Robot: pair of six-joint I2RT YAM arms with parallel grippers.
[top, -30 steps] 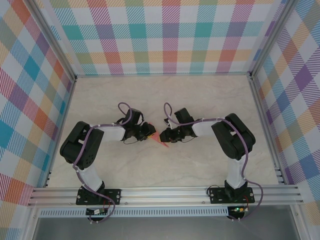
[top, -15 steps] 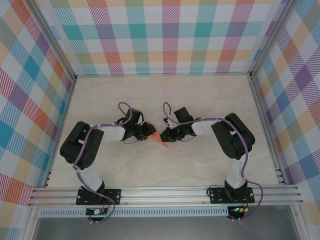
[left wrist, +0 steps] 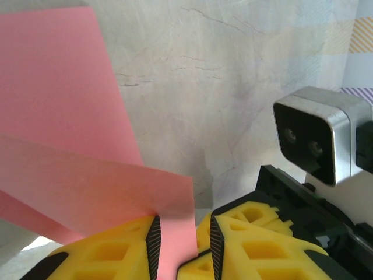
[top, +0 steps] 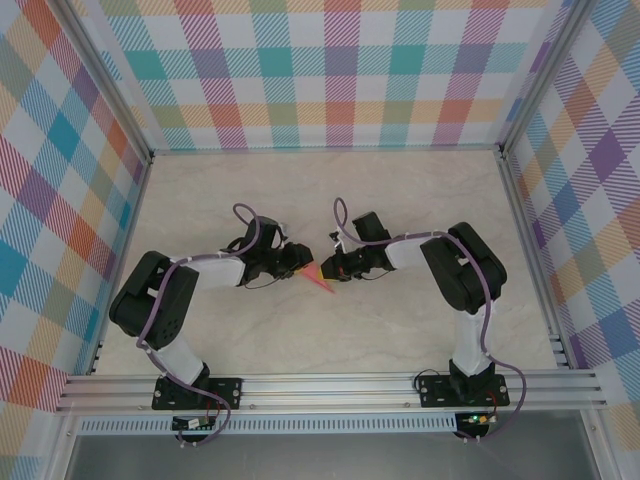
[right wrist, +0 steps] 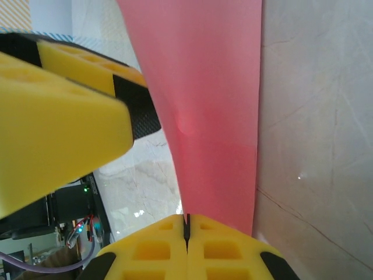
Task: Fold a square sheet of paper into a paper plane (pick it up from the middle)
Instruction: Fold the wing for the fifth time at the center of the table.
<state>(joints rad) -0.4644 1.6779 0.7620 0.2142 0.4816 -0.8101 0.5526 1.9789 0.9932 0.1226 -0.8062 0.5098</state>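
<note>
Over marbled table [top: 400,320], sheet [top: 322,278] has just been clamped by right gripper [right wrist: 186,227] at 3 o'clock; left gripper [left wrist: 183,233], apparently released, suggests handover.

Lighting: bright, even, diffuse. Shadows: faint, soft-edged. Wrist views: nearest foreground blurred; small glints on desk [right wrist: 315,105].

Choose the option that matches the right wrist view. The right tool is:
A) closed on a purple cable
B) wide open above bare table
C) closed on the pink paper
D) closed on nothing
C: the right tool has its jaws pressed together, and the lower end of the pink paper runs into the seam between them.
</note>
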